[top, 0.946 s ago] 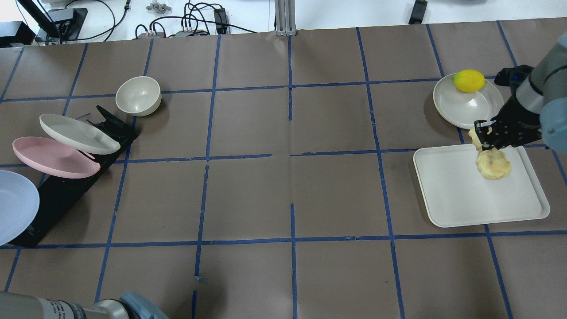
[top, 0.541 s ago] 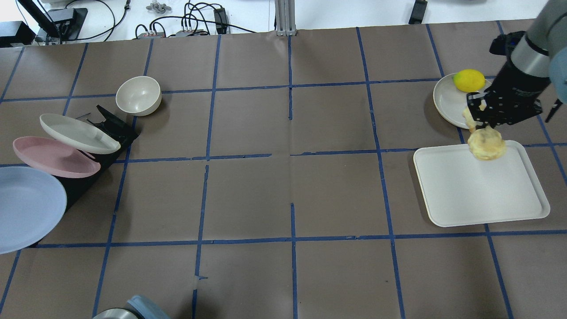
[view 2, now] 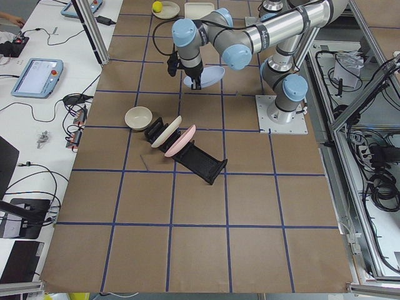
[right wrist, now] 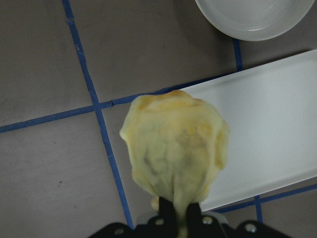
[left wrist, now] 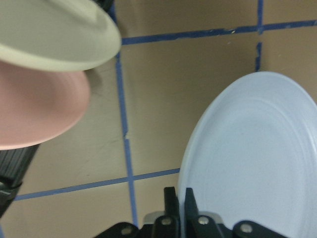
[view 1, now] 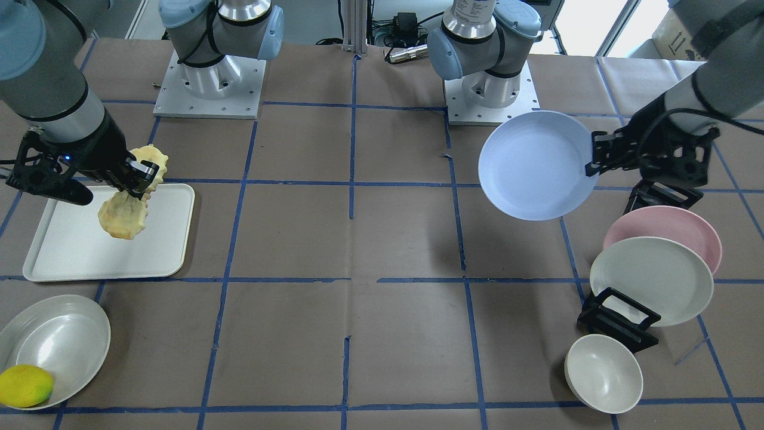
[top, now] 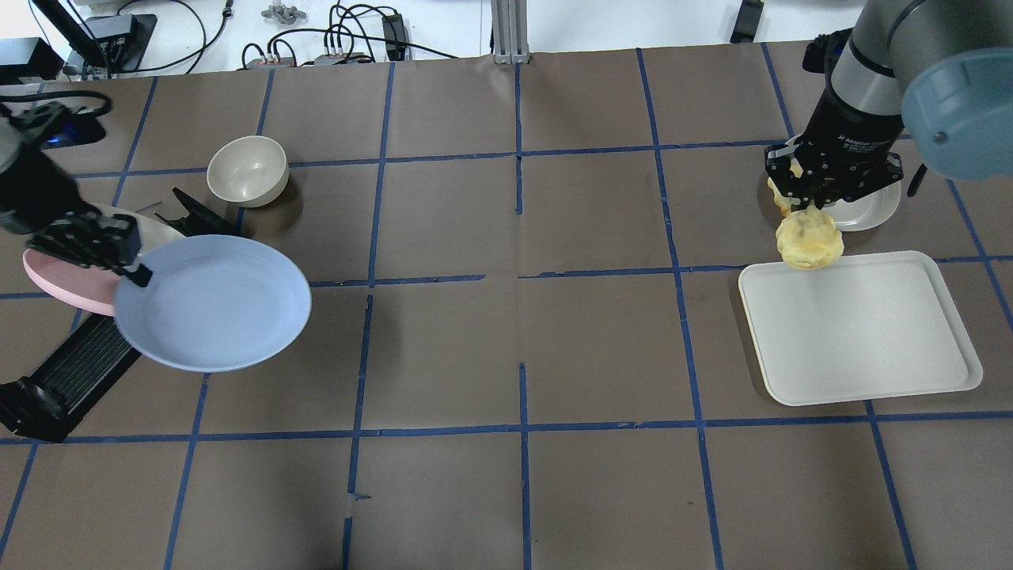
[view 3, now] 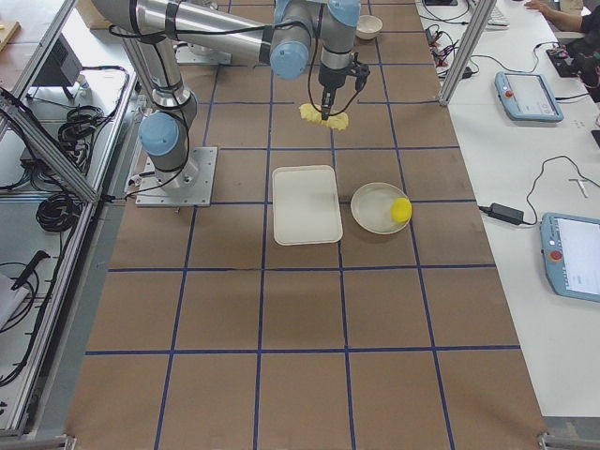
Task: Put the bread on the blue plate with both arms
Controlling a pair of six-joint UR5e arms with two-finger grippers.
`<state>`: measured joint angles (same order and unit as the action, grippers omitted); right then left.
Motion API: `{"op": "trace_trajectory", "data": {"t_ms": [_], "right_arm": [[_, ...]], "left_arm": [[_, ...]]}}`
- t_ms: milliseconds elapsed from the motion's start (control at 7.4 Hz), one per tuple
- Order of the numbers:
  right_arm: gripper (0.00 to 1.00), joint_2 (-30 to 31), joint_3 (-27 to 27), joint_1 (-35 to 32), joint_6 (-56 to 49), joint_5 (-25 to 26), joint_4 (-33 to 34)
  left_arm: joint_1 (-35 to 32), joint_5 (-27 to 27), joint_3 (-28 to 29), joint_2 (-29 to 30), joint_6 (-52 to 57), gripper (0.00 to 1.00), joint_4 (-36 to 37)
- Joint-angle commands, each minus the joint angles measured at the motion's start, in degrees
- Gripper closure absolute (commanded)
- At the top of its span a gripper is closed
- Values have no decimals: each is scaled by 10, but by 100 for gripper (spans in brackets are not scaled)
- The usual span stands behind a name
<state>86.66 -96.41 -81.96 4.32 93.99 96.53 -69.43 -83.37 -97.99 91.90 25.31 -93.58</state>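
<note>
My left gripper (top: 130,269) is shut on the rim of the blue plate (top: 214,302) and holds it in the air, clear of the black rack. The same grip shows in the front view, gripper (view 1: 592,162) on plate (view 1: 534,164), and in the left wrist view (left wrist: 181,201), plate (left wrist: 252,163). My right gripper (top: 801,202) is shut on the bread (top: 809,240), which hangs end-down above the far left corner of the white tray (top: 863,332). The bread fills the right wrist view (right wrist: 174,148) and shows in the front view (view 1: 128,206).
A black rack (top: 71,372) holds a pink plate (view 1: 662,230) and a cream plate (view 1: 650,280). A cream bowl (top: 247,170) sits beyond it. A cream plate (view 1: 54,349) with a lemon (view 1: 24,385) lies by the tray.
My left gripper has carried the blue plate off the rack and rightward toward the table's middle. My right gripper has lifted the bread and moved it left, off the tray's middle.
</note>
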Motion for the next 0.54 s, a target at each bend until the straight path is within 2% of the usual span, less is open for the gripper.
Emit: {"op": "trace_trajectory", "data": {"t_ms": [0, 135, 270, 405], "right_arm": [[93, 2, 7, -9, 13, -1, -12], [93, 3, 11, -13, 17, -2, -25], [93, 1, 11, -14, 28, -6, -25], [93, 1, 11, -13, 31, -6, -26]], "left_arm": [[-110, 53, -1, 73, -100, 87, 85], [-149, 82, 1, 103, -136, 87, 112], [-190, 128, 9, 141, -232, 87, 138], [-226, 130, 9, 169, -285, 87, 205]]}}
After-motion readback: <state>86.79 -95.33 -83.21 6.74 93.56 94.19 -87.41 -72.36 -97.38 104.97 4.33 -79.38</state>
